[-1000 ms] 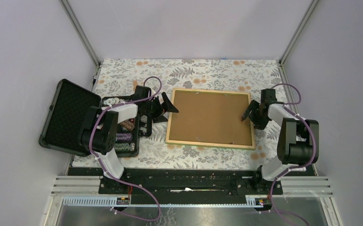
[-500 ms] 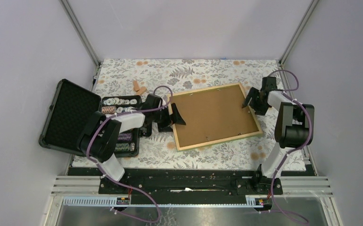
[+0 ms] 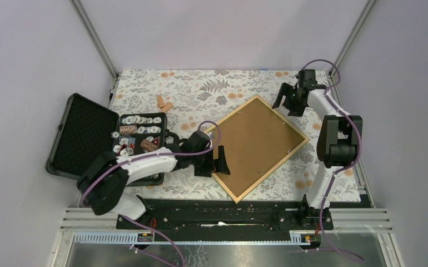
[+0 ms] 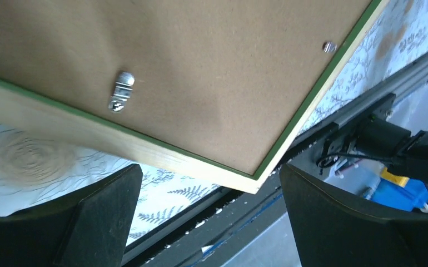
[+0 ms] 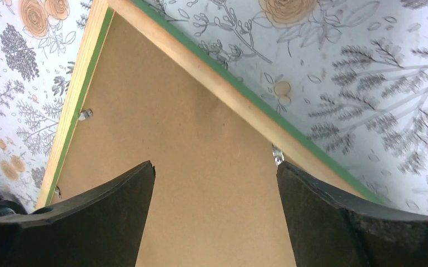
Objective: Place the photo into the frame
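The frame (image 3: 274, 168) lies back up on the table, turned like a diamond, with a brown backing board (image 3: 253, 144) in it. The photo is not in view. My left gripper (image 3: 220, 160) is open at the frame's near-left edge. In the left wrist view the gripper (image 4: 209, 222) frames the wood edge (image 4: 145, 153) and near corner. My right gripper (image 3: 285, 102) is open above the frame's far-right edge. In the right wrist view the gripper (image 5: 216, 167) looks down on the backing board (image 5: 200, 144), with the frame's edge (image 5: 239, 94) beyond it.
An open black case (image 3: 84, 139) with poker chips (image 3: 139, 133) stands at the left, close to my left arm. Two small tan pieces (image 3: 163, 103) lie on the floral cloth behind it. The table's front rail (image 3: 223, 208) is just past the frame's near corner.
The frame has turned counter-clockwise from square to a diamond. My left gripper moved nearer along its left edge; my right gripper moved farther back and a little left.
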Robot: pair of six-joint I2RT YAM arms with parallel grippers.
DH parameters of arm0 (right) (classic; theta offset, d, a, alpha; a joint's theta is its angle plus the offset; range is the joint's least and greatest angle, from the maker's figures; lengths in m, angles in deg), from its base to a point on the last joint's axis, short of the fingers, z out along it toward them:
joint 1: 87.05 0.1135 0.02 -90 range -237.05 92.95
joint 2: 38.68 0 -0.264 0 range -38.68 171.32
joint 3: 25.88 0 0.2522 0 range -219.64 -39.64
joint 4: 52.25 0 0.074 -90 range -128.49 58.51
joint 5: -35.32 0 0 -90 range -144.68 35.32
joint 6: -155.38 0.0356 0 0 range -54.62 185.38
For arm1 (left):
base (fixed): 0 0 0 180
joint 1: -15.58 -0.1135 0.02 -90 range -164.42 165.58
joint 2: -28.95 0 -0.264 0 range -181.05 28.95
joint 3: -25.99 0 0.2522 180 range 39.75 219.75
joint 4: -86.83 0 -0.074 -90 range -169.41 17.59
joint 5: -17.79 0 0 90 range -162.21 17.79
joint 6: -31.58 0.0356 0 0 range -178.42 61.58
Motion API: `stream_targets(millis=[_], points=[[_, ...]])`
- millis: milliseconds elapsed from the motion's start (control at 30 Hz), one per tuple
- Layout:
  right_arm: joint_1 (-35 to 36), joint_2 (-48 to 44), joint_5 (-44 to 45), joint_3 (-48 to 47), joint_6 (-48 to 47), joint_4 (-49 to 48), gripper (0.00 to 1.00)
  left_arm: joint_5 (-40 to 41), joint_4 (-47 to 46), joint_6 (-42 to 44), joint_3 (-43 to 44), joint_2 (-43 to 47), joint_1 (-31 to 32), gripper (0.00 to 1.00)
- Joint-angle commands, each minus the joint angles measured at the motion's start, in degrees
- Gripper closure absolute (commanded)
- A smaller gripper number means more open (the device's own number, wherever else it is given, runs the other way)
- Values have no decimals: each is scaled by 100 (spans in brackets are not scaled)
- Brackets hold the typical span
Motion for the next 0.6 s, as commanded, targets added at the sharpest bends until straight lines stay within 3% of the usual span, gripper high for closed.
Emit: stream_targets(millis=[0, 133, 233, 333, 467, 567], points=[[40, -899, 813, -117, -34, 873, 8, 1047, 473, 539, 322, 872, -51, 1], [-31, -1897, 978, 1122, 141, 492, 1, 1396, 941, 1205, 853, 1200, -186, 1], [-81, -2707, 925, 2105, 293, 193, 0, 1398, 1164, 1722, 1519, 1033, -622, 1], [-96, -3402, 969, 2970, 534, 28, 0, 1259, 1185, 2081, 2238, 579, -1135, 1], [-97, -4273, 1573, 3911, 866, -60, 0, 1708, 1167, 2454, 3117, -306, -1619, 1], [-101, -4629, 1528, 4426, 943, -280, 0, 1339, 1163, 2346, 3577, -1086, -2064, 1]])
